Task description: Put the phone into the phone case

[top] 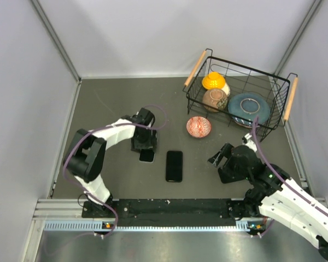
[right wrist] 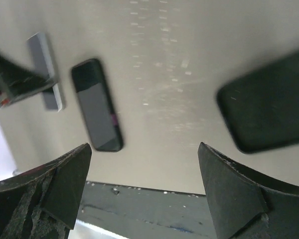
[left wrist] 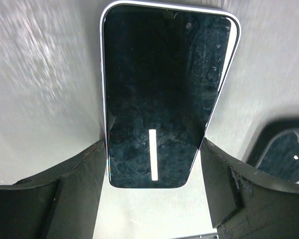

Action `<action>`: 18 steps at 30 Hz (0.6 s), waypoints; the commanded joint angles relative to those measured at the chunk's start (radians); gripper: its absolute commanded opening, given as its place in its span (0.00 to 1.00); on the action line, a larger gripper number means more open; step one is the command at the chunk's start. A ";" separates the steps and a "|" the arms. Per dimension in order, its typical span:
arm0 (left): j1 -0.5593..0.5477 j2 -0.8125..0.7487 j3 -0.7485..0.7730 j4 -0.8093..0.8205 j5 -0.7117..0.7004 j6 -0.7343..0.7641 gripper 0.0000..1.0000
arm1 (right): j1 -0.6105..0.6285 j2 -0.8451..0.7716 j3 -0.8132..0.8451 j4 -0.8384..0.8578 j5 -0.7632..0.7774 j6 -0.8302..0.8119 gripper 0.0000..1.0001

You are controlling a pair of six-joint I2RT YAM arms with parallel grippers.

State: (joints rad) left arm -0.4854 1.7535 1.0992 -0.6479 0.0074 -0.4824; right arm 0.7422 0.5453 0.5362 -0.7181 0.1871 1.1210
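**Phone in left gripper, case not yet filled**

Counter carries everything; left gripper clenched on the long edges of the phone; right gripper spread wide, holding nothing, just above the case; another black phone lies flat mid-counter; phone sits just left of it, seemingly tilted.

Risks, my read: thin edge grip lets the phone slip; a crooked descent shoves the unheld case instead of seating.

Around: wire basket at far right holding blue plate, brown bowl, orange piece; red patterned bowl just outside it; none blocks the path to the case.
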 commanded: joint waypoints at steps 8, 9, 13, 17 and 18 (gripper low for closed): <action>-0.012 -0.256 -0.162 0.114 0.216 -0.093 0.92 | -0.035 0.174 0.027 -0.271 0.172 0.368 0.73; -0.010 -0.265 -0.148 0.093 0.215 -0.072 0.93 | -0.041 0.189 0.034 -0.276 0.176 0.375 0.72; 0.004 -0.292 -0.090 0.036 0.168 -0.027 0.98 | -0.085 0.271 0.079 -0.293 0.198 0.411 0.70; 0.042 -0.353 -0.098 0.021 0.140 0.007 0.99 | -0.132 0.335 0.091 -0.296 0.218 0.454 0.66; 0.050 -0.386 -0.099 0.010 0.128 0.013 0.99 | -0.138 0.359 0.091 -0.293 0.227 0.467 0.63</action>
State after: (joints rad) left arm -0.4706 1.4643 0.9771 -0.6033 0.1761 -0.5190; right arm 0.6418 0.8581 0.5770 -0.9863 0.3492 1.5143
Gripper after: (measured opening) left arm 0.984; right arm 0.666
